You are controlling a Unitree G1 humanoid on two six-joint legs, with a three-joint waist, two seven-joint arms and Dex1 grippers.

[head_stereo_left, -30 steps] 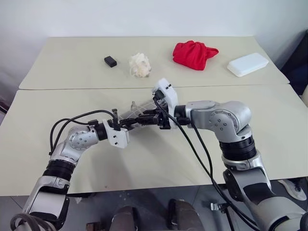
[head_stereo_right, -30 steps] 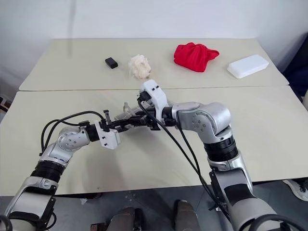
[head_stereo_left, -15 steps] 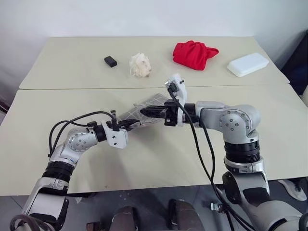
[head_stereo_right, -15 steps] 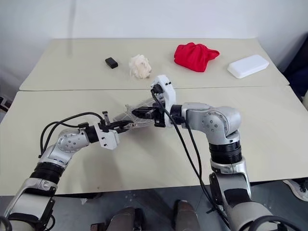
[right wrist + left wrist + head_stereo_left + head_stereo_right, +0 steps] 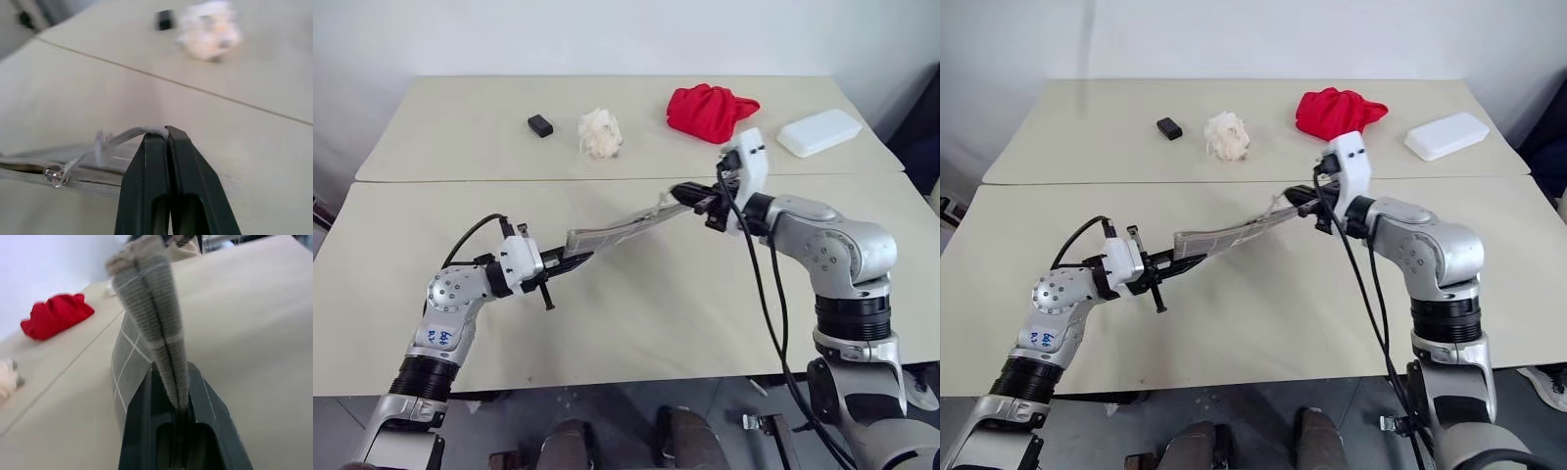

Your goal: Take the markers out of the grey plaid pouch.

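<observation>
My left gripper [image 5: 570,262]: clamped on one end of the grey plaid pouch [image 5: 612,233].
My right gripper [image 5: 683,194]: pinched together on the thin loop [image 5: 128,135] at the pouch's other end.
Pouch: one, stretched between my two grippers above the near table [image 5: 636,323].
Far table [image 5: 450,137]: one red cloth bundle [image 5: 709,110], one white box [image 5: 818,130], one cream wad [image 5: 600,132], one small black block [image 5: 540,124].

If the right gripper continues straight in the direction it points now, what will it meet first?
The right gripper points left along the grey plaid pouch, whose thin loop it pinches. So it would probably run into the pouch itself first, then toward the left gripper holding the other end. Depth is uncertain.
</observation>
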